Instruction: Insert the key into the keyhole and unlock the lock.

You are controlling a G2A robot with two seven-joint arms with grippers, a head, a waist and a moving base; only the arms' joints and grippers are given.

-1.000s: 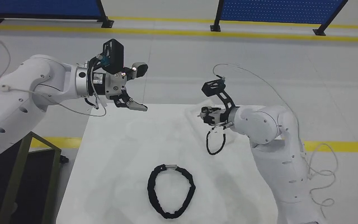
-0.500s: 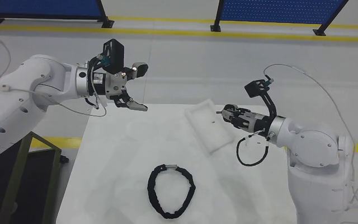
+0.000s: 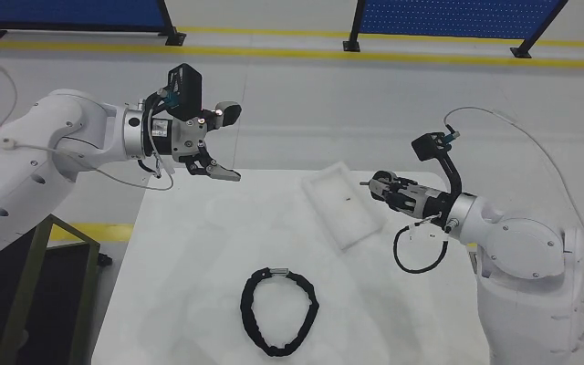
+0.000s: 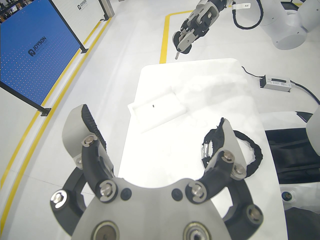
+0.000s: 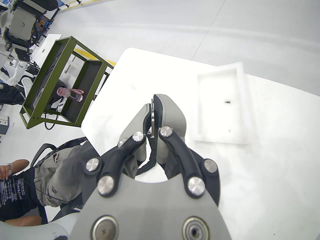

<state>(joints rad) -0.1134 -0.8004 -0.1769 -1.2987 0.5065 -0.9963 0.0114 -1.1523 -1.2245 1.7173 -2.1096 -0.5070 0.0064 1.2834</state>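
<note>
Small silver metal key point(image 4: 177, 55), likely light, stiff and apt to twist, nipped tight in right pincer point(image 3: 374, 182) aloft beside white foam tray point(image 3: 347, 224); black fabric-sleeved chain lock point(image 3: 279, 310) limp on table point(image 3: 182, 274) near tray, probably best gripped at its steel barrel point(image 3: 276, 272); left pincer point(image 3: 233, 144) spread wide, empty, well apart from tray

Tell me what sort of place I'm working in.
Probably a robot test hall or demo floor: blue partitions, yellow floor lines, and what look like other robots near a green rack.
</note>
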